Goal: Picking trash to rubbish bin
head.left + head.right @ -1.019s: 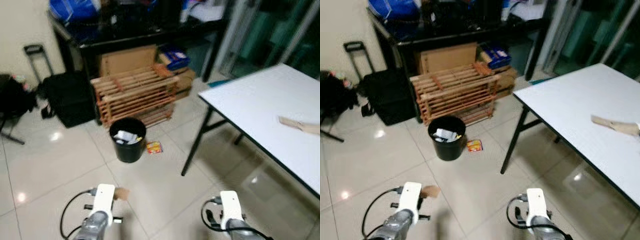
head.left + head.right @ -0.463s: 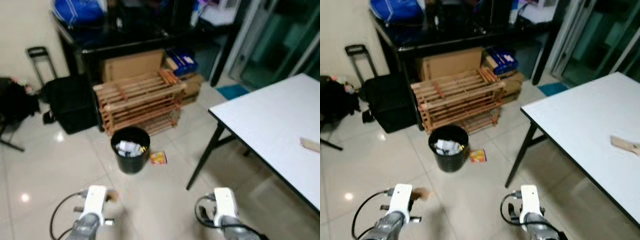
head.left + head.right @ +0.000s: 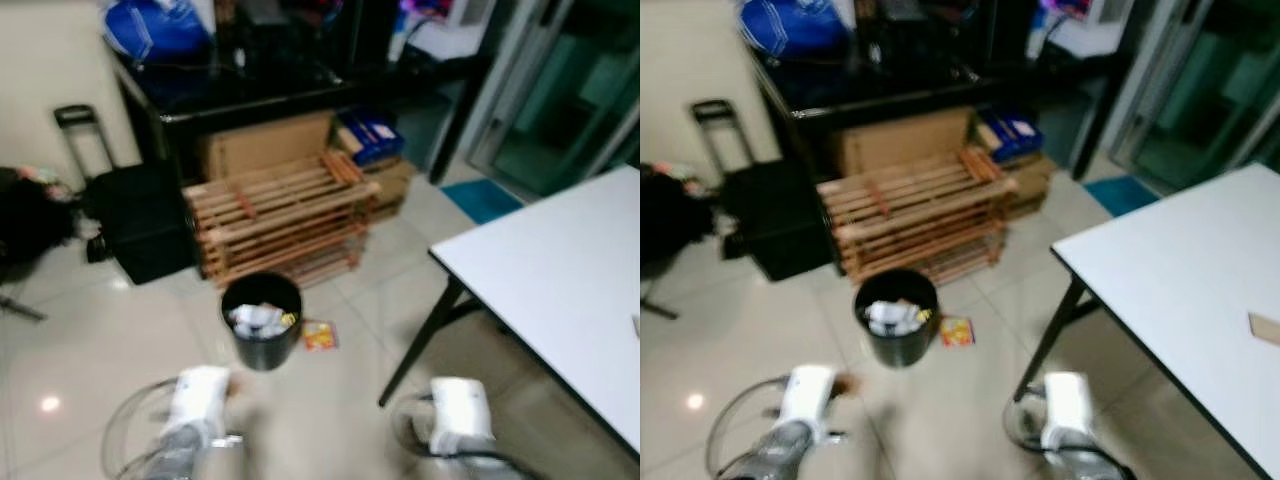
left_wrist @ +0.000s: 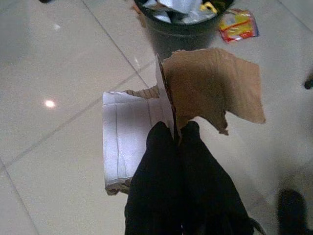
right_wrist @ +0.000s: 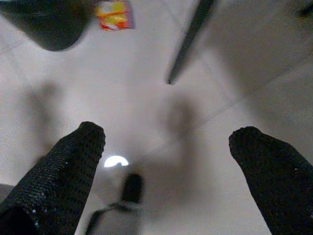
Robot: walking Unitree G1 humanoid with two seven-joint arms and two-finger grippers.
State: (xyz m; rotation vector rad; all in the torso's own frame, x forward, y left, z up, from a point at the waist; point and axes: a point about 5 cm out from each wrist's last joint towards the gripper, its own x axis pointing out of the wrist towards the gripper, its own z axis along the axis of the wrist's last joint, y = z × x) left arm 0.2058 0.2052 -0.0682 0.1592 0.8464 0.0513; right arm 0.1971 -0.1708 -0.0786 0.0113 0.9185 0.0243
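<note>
Ahead on the floor: rubbish bin (image 3: 261, 318), just beyond the left gripper (image 4: 174, 134) | left gripper pinches torn cardboard (image 4: 210, 85); right gripper (image 5: 166, 147) spread wide, holding nothing; left arm nearer.

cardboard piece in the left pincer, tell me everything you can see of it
The cardboard piece is a torn, flat scrap of brown corrugated board with ragged edges; one flap looks white or pale, with faint crease lines. The left pincer is shut on it, the two black fingers pinching it near its middle fold, so it is held off the tiled floor. It hangs short of the black rubbish bin, which already holds crumpled trash, and is not yet over the opening. Nothing else touches it.
</note>
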